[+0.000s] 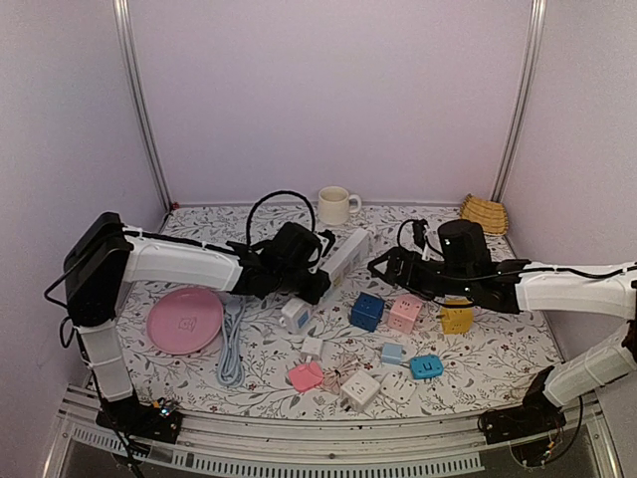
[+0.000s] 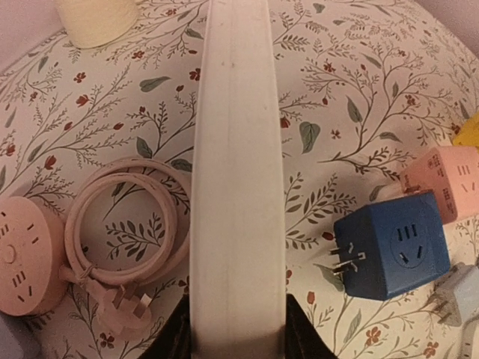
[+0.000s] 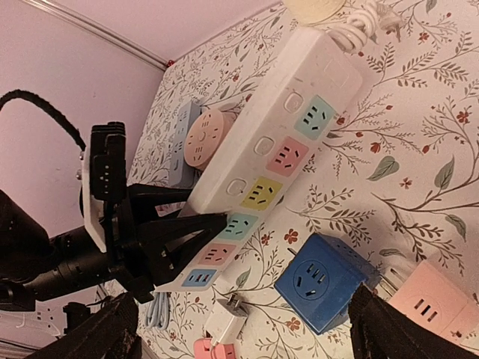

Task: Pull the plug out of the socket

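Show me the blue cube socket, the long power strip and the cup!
blue cube socket (image 3: 310, 280): right wrist view, on its front face with the holes.
power strip (image 3: 288, 155): right wrist view, on its pink outlet.
cup (image 1: 333, 204): top view, on its side wall.

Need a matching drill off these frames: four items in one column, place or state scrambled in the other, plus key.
Column one:
1. left tool
2. right tool
3. cream mug
4. pink plate

Column two:
A. by the back wall
B. open, nothing between its fingers
C. beside the grey cable
D. shut on the white power strip

Pairs: 1-D, 2-B, 3-A, 4-C.
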Controlling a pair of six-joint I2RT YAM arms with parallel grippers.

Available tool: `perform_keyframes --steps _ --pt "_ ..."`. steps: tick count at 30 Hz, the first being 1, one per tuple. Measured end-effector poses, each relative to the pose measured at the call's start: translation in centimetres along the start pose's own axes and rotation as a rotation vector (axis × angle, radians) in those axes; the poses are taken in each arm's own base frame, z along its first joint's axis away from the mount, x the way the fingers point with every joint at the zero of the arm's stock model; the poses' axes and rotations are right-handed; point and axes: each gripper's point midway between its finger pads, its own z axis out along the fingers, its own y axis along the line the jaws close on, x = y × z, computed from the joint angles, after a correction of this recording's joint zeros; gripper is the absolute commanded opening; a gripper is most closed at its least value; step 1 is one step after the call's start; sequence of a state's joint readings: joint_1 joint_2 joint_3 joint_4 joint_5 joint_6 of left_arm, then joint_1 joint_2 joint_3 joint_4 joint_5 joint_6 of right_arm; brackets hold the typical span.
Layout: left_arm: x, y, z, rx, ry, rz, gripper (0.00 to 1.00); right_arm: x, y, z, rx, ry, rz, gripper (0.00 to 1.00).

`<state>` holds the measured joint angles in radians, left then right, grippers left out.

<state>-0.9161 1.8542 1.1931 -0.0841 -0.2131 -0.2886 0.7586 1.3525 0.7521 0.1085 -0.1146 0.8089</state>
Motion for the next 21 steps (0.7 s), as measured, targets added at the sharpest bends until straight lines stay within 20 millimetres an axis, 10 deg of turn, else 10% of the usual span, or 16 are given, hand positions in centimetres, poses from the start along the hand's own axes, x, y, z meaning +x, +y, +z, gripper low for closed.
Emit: perform_keyframes --steps 21 --pt "-1.5 -1.2 7.1 0.038 0.083 0.108 0.24 -1.6 -2.0 -5.0 0.147 -0.107 -0.050 0.99"
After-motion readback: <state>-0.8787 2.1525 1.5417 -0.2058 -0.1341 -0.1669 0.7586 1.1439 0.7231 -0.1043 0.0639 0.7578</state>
